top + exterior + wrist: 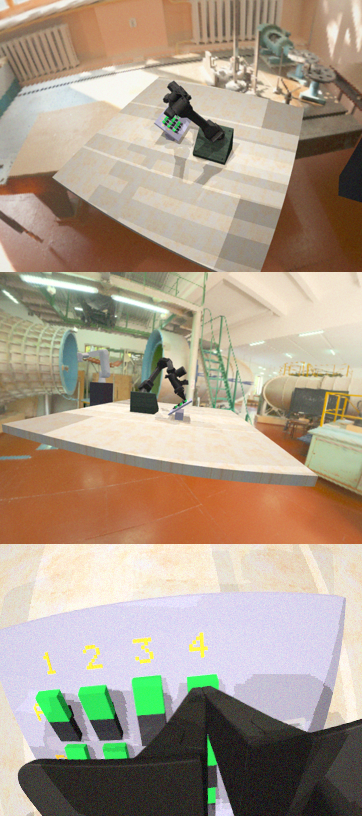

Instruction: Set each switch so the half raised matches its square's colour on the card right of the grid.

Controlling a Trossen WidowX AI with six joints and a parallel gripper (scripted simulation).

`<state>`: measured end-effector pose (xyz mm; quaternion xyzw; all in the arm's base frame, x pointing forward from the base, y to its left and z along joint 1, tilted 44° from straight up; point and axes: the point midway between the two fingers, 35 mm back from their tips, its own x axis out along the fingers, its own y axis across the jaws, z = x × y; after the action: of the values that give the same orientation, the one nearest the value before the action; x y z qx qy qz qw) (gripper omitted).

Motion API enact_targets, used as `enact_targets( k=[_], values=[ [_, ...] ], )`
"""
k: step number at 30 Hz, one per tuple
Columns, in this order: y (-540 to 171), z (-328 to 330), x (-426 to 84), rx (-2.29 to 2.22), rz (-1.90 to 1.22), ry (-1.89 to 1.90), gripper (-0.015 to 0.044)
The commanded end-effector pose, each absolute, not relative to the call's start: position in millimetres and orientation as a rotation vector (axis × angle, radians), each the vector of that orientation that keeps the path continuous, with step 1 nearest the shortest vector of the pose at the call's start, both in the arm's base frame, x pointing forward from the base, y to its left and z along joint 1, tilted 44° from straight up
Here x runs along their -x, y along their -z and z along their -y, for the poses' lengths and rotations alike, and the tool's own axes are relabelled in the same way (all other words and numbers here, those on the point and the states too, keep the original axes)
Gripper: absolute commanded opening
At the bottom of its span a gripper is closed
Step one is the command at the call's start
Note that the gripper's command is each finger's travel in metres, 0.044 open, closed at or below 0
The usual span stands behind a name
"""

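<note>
The lavender switch panel [179,137] [280,634] stands tilted on a block. In the wrist view its far row shows green-and-dark switches under yellow numbers: switch 1 [53,705], switch 2 [97,701], switch 3 [149,696] and switch 4 [202,681]. My gripper [184,399] [201,696] is shut and empty. Its tips are at switch 4, over its green half; contact cannot be told. The fingers hide the rest of switch 4 and much of the nearer rows. Only a pale sliver of the card [298,722] shows; its squares are hidden.
The panel's support block [179,414] stands on the pale table [163,202] [146,444]. The arm's dark green base [212,150] [143,402] is close to the panel's near side. Shadows cross the panel and table.
</note>
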<state>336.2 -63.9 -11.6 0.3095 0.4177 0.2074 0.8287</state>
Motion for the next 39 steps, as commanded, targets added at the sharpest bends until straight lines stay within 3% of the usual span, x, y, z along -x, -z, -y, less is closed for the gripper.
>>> enact_targets(
  k=[1,39],
  values=[
    [13.3,63.8,-335.7,-0.662,-0.892,-0.435,0.0000],
    [15.6,61.3,-338.2,-0.662,-0.892,-0.435,0.0000]
  ],
)
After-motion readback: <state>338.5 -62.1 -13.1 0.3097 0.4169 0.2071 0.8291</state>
